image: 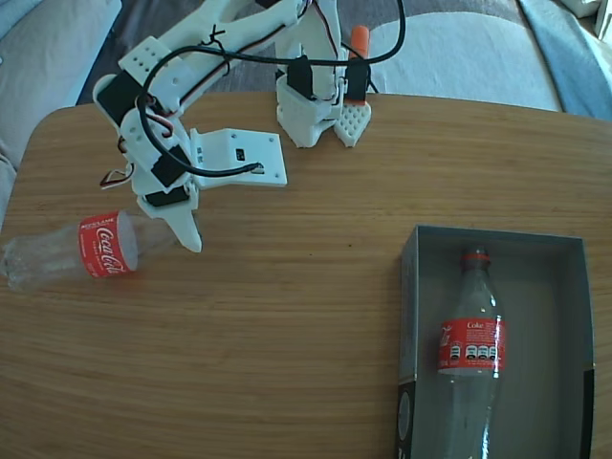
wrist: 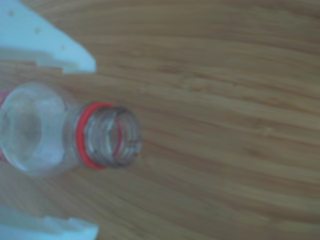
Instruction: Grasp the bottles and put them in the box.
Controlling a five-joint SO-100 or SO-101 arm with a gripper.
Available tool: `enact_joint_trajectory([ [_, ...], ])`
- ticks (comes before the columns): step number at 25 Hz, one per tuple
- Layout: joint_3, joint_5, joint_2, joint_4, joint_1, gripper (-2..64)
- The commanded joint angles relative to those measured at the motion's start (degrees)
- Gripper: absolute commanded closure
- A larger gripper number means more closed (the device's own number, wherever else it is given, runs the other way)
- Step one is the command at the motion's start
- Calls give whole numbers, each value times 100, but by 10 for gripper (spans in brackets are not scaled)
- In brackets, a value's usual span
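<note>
In the fixed view, a clear bottle [image: 81,251] with a red label lies on its side at the left edge of the frame on the wooden table [image: 287,316], its base toward the left border and its neck pointing right under the white arm [image: 182,86]. The gripper [image: 177,229] reaches down over the neck end of this bottle in the upper left of the frame. In the wrist view the same bottle [wrist: 55,132] fills the left middle, its open threaded mouth with the red ring facing right, and one white finger [wrist: 50,42] shows at the upper left while the other shows at the lower left edge; the fingers straddle the shoulder of the bottle with a little wood visible between each finger and the plastic, so the pincer looks released and not clamped. A second bottle [image: 470,359] lies inside the dark box [image: 409,316] at the lower right of the fixed view, its neck pointing to the top of the frame and its body nearer the left wall.
</note>
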Motion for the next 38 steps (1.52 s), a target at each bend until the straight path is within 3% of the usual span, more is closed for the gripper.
enact_joint_trajectory([
  [1,-422,-26,-79,-44,35,237],
  [14,-501,-26,-826,-896,44,237],
  [33,-466,-35,-1283,-1169,44,246],
  [38,-413,-70,-1310,-1468,44,246],
])
